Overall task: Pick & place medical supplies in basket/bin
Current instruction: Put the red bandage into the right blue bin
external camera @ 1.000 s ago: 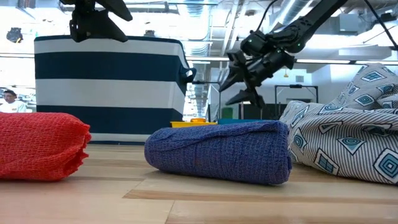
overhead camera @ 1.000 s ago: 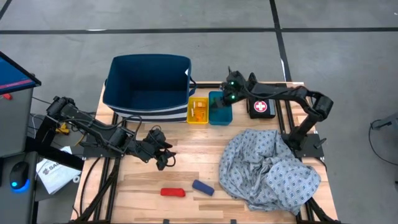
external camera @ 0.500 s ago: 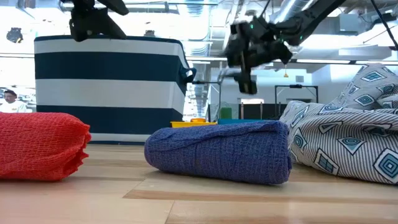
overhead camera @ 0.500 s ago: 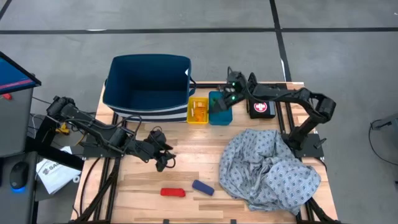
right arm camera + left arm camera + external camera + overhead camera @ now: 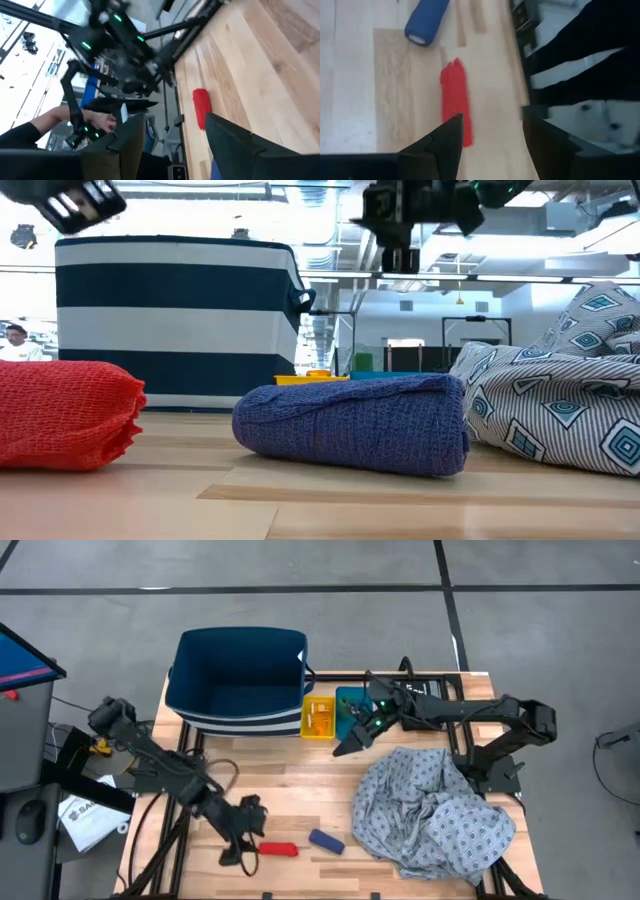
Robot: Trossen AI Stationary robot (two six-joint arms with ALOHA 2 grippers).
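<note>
Two dark robot arms work over a wooden table: at the left, near the front edge, the left gripper hangs with its fingers spread, just beside a red roll, with a blue roll next to that. Behind them, a big navy striped basket stands at the back, with a yellow tray and a teal tray beside it. To the right, the right gripper hovers with fingers spread in front of the teal tray, and a grey-blue patterned gown lies crumpled on the table's right side.
</note>
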